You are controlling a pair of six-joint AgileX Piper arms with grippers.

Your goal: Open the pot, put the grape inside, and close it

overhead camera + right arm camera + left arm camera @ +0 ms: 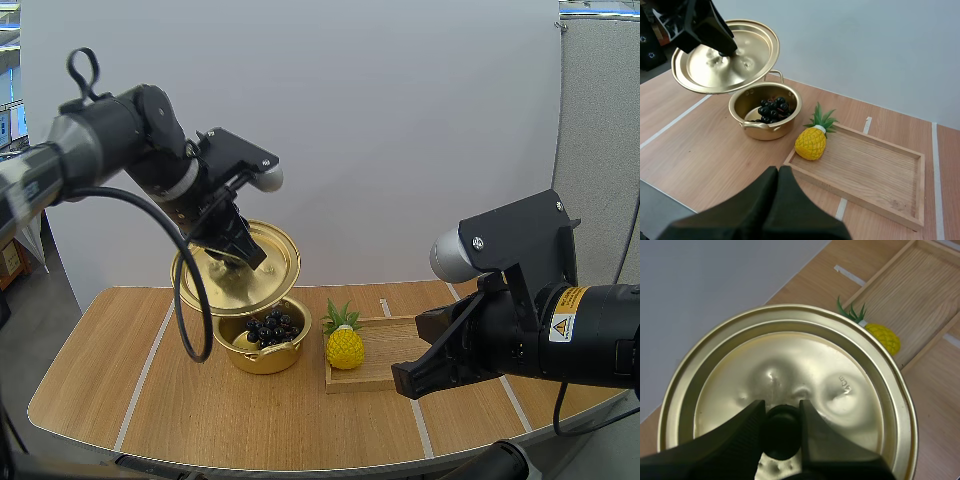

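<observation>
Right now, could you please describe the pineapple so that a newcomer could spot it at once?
Start from the tray on the table. At its end nearest the pot stands the pineapple. It is the only yellow thing with a green leafy top; the grapes in the pot are dark.

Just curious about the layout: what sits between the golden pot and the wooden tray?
A yellow toy pineapple, at the tray's corner, beside the pot; the right wrist view shows it.
</observation>
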